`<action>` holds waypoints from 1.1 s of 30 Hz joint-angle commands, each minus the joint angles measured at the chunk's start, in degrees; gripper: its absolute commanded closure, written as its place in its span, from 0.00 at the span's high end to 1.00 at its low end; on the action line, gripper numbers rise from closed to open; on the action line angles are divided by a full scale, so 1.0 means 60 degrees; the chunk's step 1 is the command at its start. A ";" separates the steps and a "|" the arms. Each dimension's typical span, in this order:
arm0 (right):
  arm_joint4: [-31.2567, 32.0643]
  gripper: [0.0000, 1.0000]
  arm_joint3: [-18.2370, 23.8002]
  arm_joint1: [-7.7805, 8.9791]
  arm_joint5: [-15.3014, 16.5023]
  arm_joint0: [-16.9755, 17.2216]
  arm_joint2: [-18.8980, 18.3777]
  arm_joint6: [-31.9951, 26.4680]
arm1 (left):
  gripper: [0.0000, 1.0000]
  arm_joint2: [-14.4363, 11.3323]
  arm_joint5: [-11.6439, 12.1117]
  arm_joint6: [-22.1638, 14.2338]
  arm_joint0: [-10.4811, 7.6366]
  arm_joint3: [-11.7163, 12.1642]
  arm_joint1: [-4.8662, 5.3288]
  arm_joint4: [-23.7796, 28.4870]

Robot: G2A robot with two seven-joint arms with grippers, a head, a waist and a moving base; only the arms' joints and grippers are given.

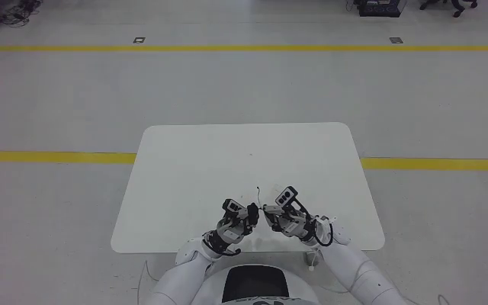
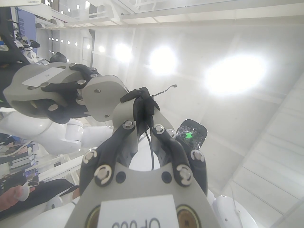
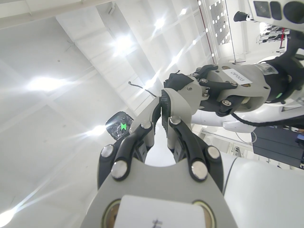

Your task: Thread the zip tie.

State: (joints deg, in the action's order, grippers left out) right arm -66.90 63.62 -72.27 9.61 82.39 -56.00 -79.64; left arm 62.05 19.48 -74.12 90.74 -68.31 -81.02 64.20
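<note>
Zip tie (image 2: pixel 150 148) ran between the left gripper's (image 2: pixel 142 106) fingers, which were clamped on it. The right gripper (image 3: pixel 161 104) pinched it too, tips touching, and its free end poked beyond them above the white table (image 1: pixel 229 152).

A white table (image 1: pixel 244 149) with rounded corners stands on a pale grey floor (image 1: pixel 76 91). One yellow stripe (image 1: pixel 244 48) crosses the floor at 12 o'clock, well beyond the table, and a second (image 1: pixel 61 157) runs from 9 to 3 o'clock behind it. Overhead, bright ceiling lights (image 2: pixel 234 74) glare between white beams (image 2: pixel 190 17).
</note>
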 commanded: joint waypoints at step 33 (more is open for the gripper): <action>0.0332 0.00 -0.0151 -0.0053 -0.0102 0.0100 -0.0376 0.0062 | 0.00 -0.0008 0.0000 -0.0001 -0.0007 0.0007 0.0000 0.0005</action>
State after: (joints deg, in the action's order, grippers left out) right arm -64.93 62.77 -72.57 8.99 82.98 -58.21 -79.23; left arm 62.00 19.48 -74.12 90.70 -68.27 -81.02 64.23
